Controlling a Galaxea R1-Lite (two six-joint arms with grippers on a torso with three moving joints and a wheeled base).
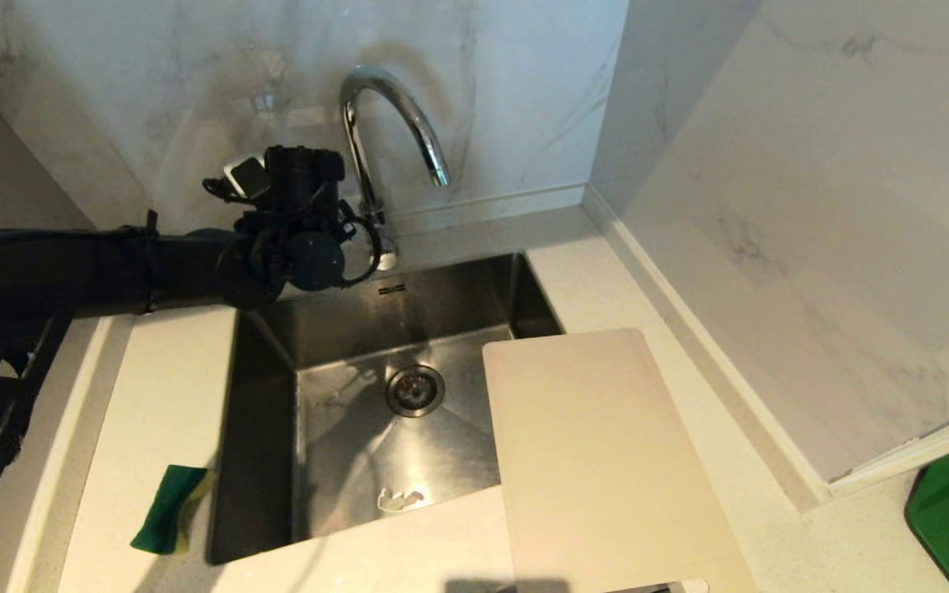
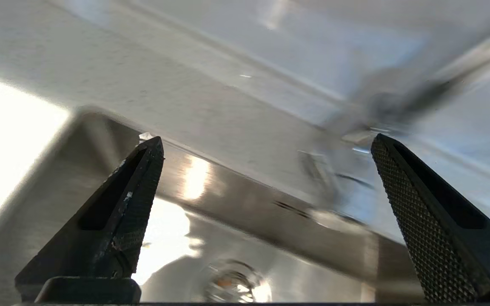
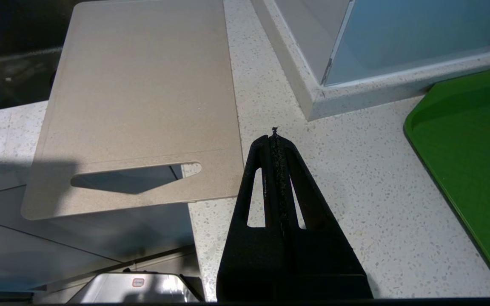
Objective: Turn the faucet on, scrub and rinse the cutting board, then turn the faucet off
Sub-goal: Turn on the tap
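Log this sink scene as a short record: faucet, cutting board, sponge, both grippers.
faucet: chrome gooseneck behind the sink, no water visible
cutting board: flat on the counter right of the sink, one edge overhanging the basin
sponge: green and yellow, on the counter left of the sink
left gripper: open, empty, at the faucet base
right gripper: shut, empty, beside the board's handle end

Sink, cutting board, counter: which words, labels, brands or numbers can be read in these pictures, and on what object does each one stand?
No text can be read in any view.
Small dark mark on the back wall of the sink: too small to read.
Small red-edged label on a metal object at the edge of the right wrist view: too small to read.
Cutting board, faucet, green sponge: no visible text.
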